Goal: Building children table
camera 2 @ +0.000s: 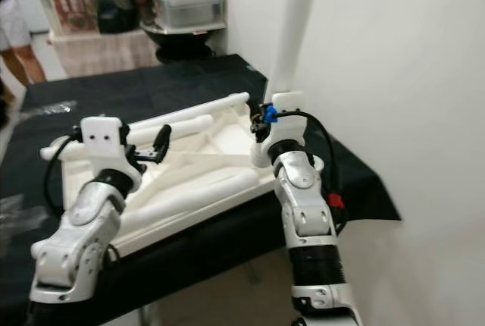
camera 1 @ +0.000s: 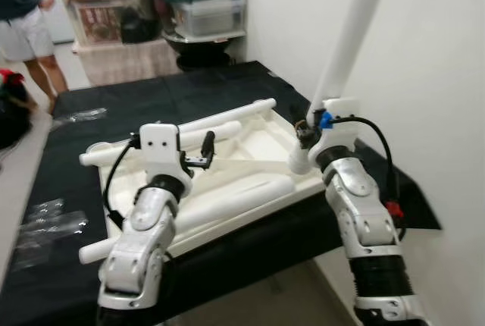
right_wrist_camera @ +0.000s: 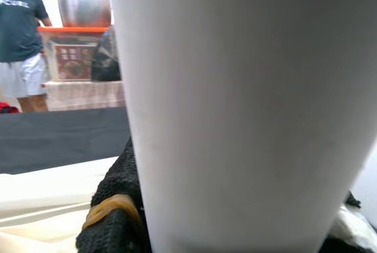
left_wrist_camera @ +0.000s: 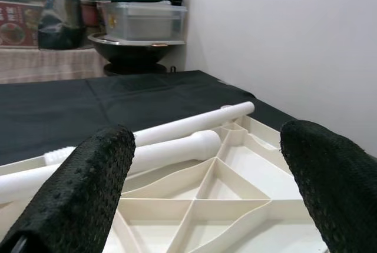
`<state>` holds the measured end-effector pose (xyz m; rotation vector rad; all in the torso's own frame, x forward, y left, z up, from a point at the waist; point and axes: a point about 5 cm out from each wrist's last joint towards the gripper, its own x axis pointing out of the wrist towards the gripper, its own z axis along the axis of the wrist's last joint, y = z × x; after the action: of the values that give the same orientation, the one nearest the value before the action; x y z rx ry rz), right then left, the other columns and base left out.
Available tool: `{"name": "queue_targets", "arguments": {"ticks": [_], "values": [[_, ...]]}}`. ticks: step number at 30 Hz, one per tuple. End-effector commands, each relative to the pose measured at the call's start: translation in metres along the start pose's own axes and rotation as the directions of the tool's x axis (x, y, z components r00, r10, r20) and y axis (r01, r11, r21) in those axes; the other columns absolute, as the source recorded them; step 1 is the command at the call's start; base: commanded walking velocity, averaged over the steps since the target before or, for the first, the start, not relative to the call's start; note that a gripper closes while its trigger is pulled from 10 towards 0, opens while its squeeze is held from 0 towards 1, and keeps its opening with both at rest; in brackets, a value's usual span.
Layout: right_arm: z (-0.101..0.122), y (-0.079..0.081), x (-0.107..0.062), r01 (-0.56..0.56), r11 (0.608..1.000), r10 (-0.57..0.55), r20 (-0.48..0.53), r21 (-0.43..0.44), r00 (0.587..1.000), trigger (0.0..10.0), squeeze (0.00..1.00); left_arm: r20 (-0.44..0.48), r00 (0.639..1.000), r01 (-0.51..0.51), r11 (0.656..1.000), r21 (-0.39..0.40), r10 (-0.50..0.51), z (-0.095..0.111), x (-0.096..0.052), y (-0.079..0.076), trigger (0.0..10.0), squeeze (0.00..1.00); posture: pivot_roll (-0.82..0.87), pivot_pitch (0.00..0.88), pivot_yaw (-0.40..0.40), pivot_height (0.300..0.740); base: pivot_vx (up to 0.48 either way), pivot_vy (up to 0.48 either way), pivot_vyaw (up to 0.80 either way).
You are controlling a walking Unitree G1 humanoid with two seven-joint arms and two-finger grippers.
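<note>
The white tabletop (camera 1: 254,152) lies upside down on a black-covered table (camera 1: 136,98), its ribbed underside showing. Several loose white legs lie on it, one along the far edge (camera 1: 227,119) and one near the front (camera 1: 235,201). My right gripper (camera 1: 307,135) is shut on another white leg (camera 1: 348,38), holding it upright at the tabletop's right corner; in the right wrist view that leg (right_wrist_camera: 235,106) stands against a black finger (right_wrist_camera: 118,206). Over the left part of the tabletop my left gripper (camera 1: 204,152) is open, its fingers (left_wrist_camera: 82,194) wide apart with nothing between them.
A white wall (camera 1: 424,76) runs close along the right side. Stacked storage boxes and pots (camera 1: 204,11) stand behind the table. A person (camera 1: 26,23) stands at the far left. Clear plastic wrappers (camera 1: 45,216) lie on the black cover at the left.
</note>
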<state>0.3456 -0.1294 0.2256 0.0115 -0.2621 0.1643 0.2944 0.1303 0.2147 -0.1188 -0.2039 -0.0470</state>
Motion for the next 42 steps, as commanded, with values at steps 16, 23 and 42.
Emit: {"name": "queue_targets", "arguments": {"ticks": [16, 23, 42], "values": [[0.01, 0.009, 0.004, -0.04, 0.999, 0.04, 0.039, -0.008, 0.998, 10.0, 0.0, 0.006, 1.0, -0.014, 0.999, 0.035, 0.014, 0.003, -0.001, 0.006, 10.0, 0.0, 0.01, 0.0, -0.058, 0.74, 0.134, -0.346, 0.0], [0.015, 0.008, 0.008, -0.045, 0.999, 0.045, 0.05, -0.002, 0.998, 10.0, 0.0, -0.01, 0.998, -0.06, 0.998, -0.011, 0.06, 0.002, 0.0, 0.01, 10.0, 0.0, 0.01, 0.0, -0.061, 0.74, 0.214, -0.265, 0.0], [0.039, -0.01, 0.049, -0.034, 0.996, 0.037, 0.03, -0.088, 0.999, 10.0, 0.0, -0.289, 0.902, 0.313, 0.947, -0.07, -0.32, -0.048, -0.049, -0.025, 10.0, 0.0, 0.03, 0.046, -0.073, 0.74, 0.0, 0.0, 0.3]]}}
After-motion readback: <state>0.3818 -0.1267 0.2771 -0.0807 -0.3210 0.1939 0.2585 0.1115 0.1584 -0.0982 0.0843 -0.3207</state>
